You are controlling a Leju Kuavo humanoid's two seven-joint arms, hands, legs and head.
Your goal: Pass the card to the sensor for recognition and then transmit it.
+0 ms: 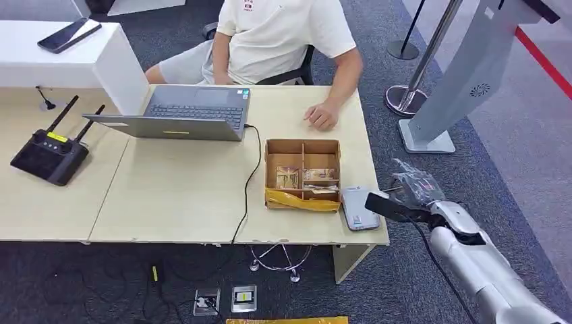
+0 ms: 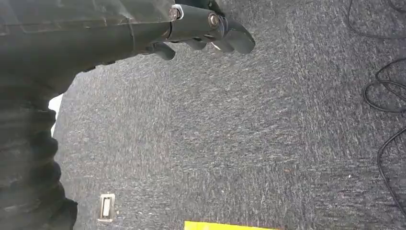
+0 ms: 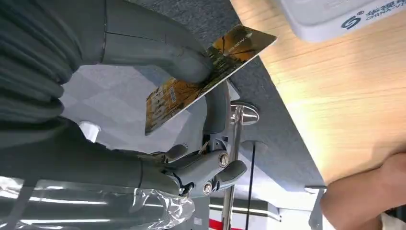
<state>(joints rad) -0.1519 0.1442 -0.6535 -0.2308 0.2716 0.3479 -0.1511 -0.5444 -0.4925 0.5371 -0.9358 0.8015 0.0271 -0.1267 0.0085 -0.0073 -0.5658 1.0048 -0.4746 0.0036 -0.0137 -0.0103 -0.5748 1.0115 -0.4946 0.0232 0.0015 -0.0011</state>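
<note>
Room: you are looking down on a pale wooden desk (image 1: 168, 196) standing on dark grey carpet (image 1: 526, 135), with stanchion posts (image 1: 432, 61) and a grey kiosk stand (image 1: 465, 74) off its right end.
Left hand (image 2: 201, 28): hangs over the carpet beside cables; its dark fingers are open and nothing shows in them.
Right hand (image 1: 405, 202): reaches in from the lower right, just off the desk's right edge, partly wrapped in clear plastic film. It is grasping the card.
Card (image 3: 206, 76): an orange-and-yellow printed card, pinched between the thick grey thumb and the fingers (image 3: 210, 167) in the right wrist view. Its free end pokes out past the thumb and overlaps the desk's edge, pointing toward the sensor. In your head view the card looks like a thin dark sliver.
Sensor (image 1: 359, 208): a small white-grey reader lying flat at the near right corner of the desk, just beside the card's tip. You cannot tell whether the card touches it.
Cardboard box (image 1: 302, 172): an open divided tray just left of the sensor, with a few cards lying in its compartments and yellow tape along its near wall.
Laptop (image 1: 189, 111): open, farther back on the desk, its black cable running to the near edge.
Router (image 1: 50, 152): black, with antennas, on the left part of the desk.
Person (image 1: 283, 34): seated behind the desk in a light shirt, one hand (image 1: 322, 116) resting on the desktop behind the box.
Phone (image 1: 69, 34): dark, lying on the white raised counter at the far left.
</note>
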